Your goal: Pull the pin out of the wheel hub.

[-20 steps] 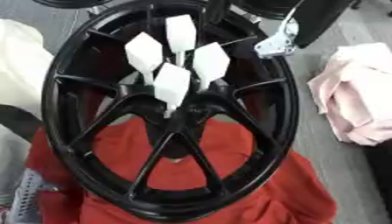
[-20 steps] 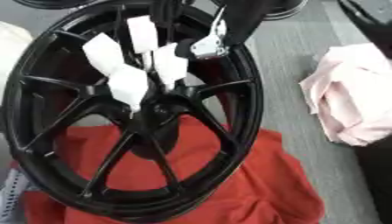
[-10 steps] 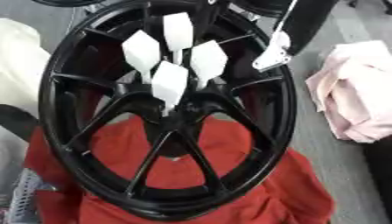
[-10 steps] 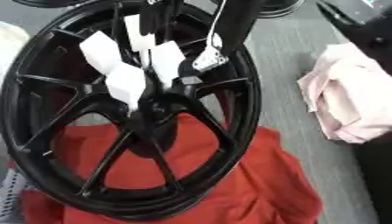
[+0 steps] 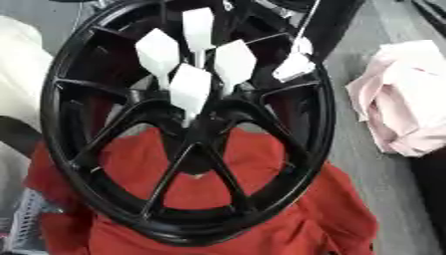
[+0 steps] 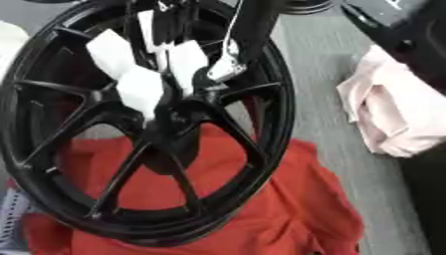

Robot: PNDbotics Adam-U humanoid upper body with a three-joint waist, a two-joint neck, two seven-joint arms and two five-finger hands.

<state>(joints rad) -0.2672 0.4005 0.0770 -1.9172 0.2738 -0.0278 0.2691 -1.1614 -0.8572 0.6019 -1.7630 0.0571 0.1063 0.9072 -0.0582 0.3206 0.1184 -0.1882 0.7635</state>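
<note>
You have one black wheel hub (image 5: 96, 164), four white-tagged pins (image 5: 190, 87), one red cloth (image 5: 261, 164), one pink cloth (image 5: 405, 109).

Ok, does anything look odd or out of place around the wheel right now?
The black wheel lies on crumpled red cloth, with a pink cloth bunched beside it. White-tagged pins stand in the hub, and my right gripper hangs over the rim.
</note>
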